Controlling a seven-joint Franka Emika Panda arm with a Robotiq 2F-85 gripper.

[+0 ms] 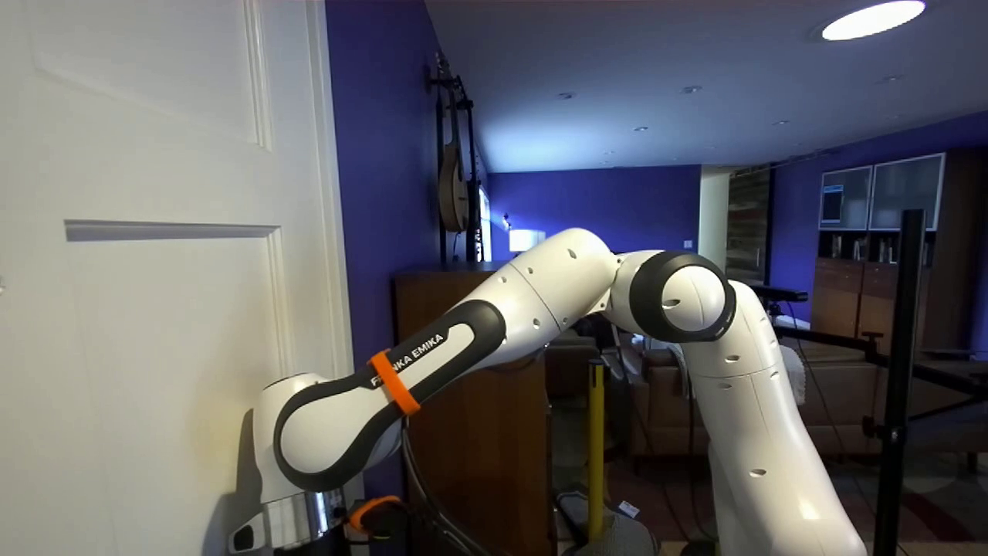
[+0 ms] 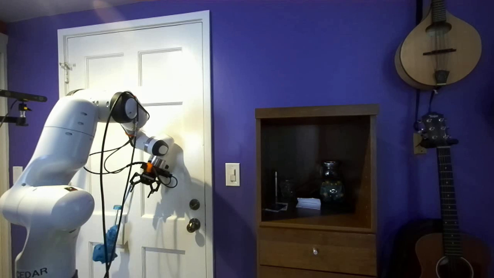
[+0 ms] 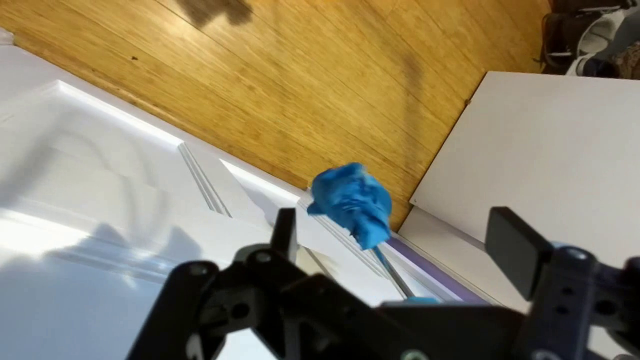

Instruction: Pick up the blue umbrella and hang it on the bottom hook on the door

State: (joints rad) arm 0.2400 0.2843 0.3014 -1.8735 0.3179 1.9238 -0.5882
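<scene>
Fingers (image 3: pixel 512 250) spread wide, nothing pinched between them, so I read this as the let-go step. The blue umbrella (image 2: pixel 102 251) is beyond the tips; in an exterior view it's below the fingers, at their 7 o'clock, in front of the door (image 2: pixel 170 123). Can't make out the bottom hook, so can't tell hung vs. dropping, or touching the door vs. just off it.

To do it well: no rolling, back straight off the door face with fingers fully apart, sideways only once clear. Catching the handle end (image 3: pixel 422 300) could flick the whole thing onto the floor (image 3: pixel 280 85). Confirm it hangs before driving away.

Axis: canopy (image 3: pixel 352 200) low, handle end up, shaft (image 3: pixel 395 274) between. Exterior: near upright, slightly tilted, canopy toward 7, handle end toward 1. Wrist view: long axis runs 11 to 5, canopy at 11, handle end at 5, partly hidden.
</scene>
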